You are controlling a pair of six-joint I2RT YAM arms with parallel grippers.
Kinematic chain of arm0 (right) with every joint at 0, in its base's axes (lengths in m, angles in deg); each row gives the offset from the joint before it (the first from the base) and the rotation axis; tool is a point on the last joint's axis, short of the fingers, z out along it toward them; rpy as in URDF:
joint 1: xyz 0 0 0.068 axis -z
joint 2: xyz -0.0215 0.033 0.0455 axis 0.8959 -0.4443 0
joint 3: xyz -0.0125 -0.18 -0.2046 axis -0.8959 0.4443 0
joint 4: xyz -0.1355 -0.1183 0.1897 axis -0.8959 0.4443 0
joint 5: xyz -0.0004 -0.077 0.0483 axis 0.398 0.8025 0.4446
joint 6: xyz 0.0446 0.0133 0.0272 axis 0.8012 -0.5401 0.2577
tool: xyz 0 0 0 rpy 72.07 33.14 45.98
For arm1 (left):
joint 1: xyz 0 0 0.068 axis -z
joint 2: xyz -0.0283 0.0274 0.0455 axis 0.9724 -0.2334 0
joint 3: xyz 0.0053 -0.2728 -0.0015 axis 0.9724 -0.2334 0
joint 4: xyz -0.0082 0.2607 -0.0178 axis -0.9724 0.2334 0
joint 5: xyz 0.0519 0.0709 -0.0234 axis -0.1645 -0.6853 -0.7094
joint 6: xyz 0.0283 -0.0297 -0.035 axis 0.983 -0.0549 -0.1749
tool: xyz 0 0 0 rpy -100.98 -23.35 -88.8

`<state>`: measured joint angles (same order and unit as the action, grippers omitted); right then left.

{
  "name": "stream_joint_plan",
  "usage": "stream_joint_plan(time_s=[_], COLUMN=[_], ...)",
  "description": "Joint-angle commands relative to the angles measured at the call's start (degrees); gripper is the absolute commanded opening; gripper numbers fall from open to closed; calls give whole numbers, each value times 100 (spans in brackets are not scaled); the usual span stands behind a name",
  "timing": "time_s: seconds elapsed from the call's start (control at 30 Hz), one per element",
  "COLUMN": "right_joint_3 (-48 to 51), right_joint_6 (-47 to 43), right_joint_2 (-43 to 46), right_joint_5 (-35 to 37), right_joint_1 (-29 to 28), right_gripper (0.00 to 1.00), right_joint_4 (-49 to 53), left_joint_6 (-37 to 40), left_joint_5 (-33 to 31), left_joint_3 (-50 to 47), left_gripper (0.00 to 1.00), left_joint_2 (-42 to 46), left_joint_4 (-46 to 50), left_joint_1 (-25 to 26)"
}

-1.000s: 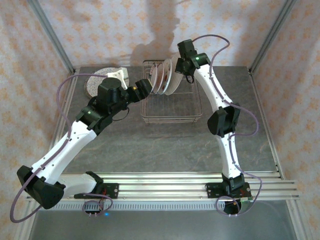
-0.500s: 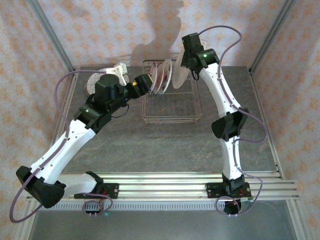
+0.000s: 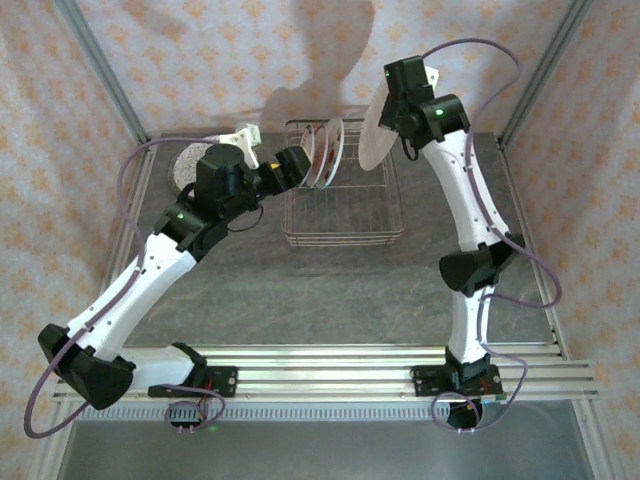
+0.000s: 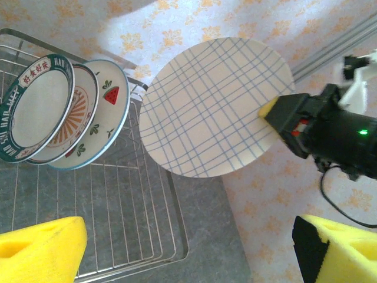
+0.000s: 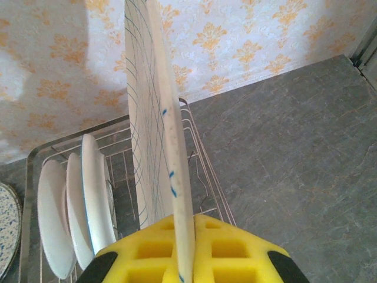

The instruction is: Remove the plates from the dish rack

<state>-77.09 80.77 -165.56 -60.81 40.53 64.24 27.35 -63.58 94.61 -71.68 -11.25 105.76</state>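
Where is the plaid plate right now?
In the overhead view, the plaid plate is held on edge in the right tool, above the dish rack's far right end, right of the three plates standing inside.

The dish rack — a rectangular open basket of thin wire — sits at the far middle of the scene, its near half bare. 3 small plates stand on edge in its far left part, leaning together: a green-rimmed plate with red characters at the left, a sunburst plate with orange rays in the middle, and a watermelon plate with a pale blue rim at the right. A larger cream plaid plate, crossed by blue lines, hangs on edge in the air over the rack's far right corner, pinched at its rim by the right gripper. 1 speckled plate lies flat at the far left — well apart from the rack.
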Motion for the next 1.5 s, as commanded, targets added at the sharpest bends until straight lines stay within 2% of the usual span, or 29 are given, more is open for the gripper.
stream_joint_plan(time_s=[0.0,0.2,0.43,0.83,1.03,1.33,1.47], right_joint_3=[-5,95,203,555,1009,1800,2328], right_joint_6=[137,350,732,1413,1841,2372,2652], right_joint_2=[490,907,1371,2141,2486,2890,3090], right_joint_5=[189,41,-233,-852,-1611,-2584,-3011], right_joint_1=[6,65,199,413,663,867,1002], right_gripper=[0,0,0,0,0,0,0], right_joint_4=[56,257,520,860,609,74,-293], left_joint_6=[-176,-447,-1149,-2963,-3372,-3809,-4056], left_joint_5=[219,464,737,1471,1820,2072,2119], left_joint_3=[152,228,273,298,404,581,501], left_gripper=[91,91,92,92,92,83,76], left_joint_2=[-99,-359,-754,-1644,-2057,-2446,-2526], left_joint_4=[-246,-320,-587,-1696,-2057,-2578,-2893], left_joint_1=[32,34,36,32,54,84,88])
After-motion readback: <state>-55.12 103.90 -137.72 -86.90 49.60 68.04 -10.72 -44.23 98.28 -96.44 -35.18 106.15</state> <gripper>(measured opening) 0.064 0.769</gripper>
